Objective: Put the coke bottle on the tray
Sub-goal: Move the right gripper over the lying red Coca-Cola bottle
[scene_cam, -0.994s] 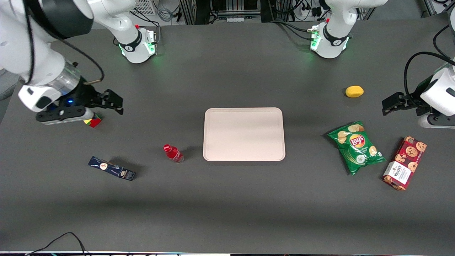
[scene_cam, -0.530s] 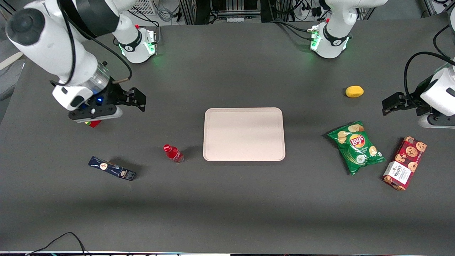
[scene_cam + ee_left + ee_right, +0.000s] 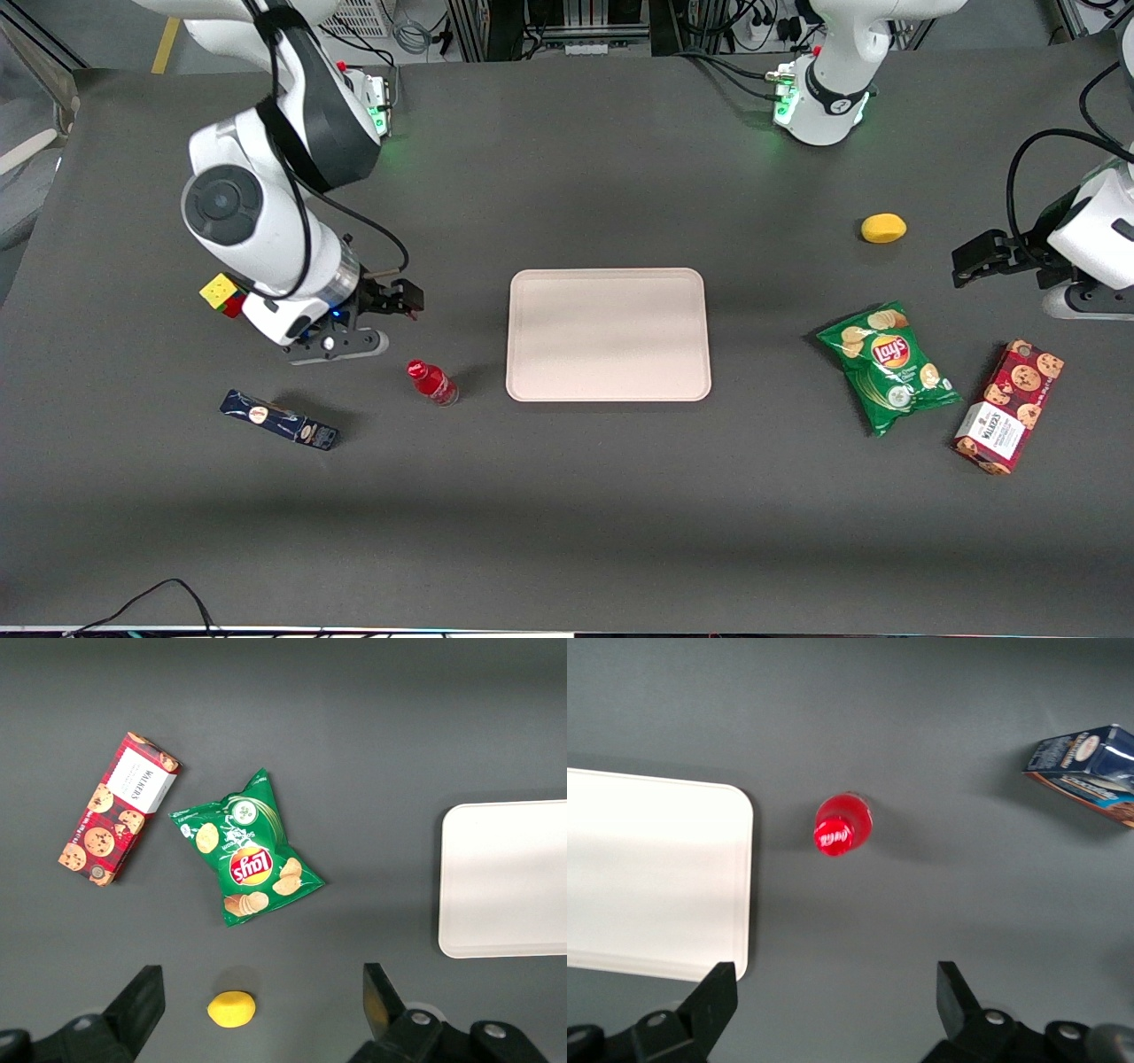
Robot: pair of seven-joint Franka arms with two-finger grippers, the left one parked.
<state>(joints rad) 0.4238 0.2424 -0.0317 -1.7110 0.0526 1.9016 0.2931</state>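
We hold the gripper (image 3: pixel 396 306) above the bench (image 3: pixel 567 496), a little farther from the front camera than the coke bottle (image 3: pixel 431 382) and not yet over it. The jaws stand wide open and hold nothing; the wrist view shows both fingers spread with bare bench between them. The coke bottle (image 3: pixel 842 826) stands upright on the bench, just beside the short edge of the tray (image 3: pixel 608 334) but not touching it. The tray (image 3: pixel 651 877) is bare.

We judge the approach as the step in hand. The main hazards:

- The bottle is small and narrow. A descent off its centre could let one finger strike the cap and tip it.
- A tipped bottle may roll away.
- The tray rim lies close by. A finger lowered on that side could catch the rim and shift the tray.
- The dark blue box (image 3: pixel 279 420) lies well apart and poses no obstruction.
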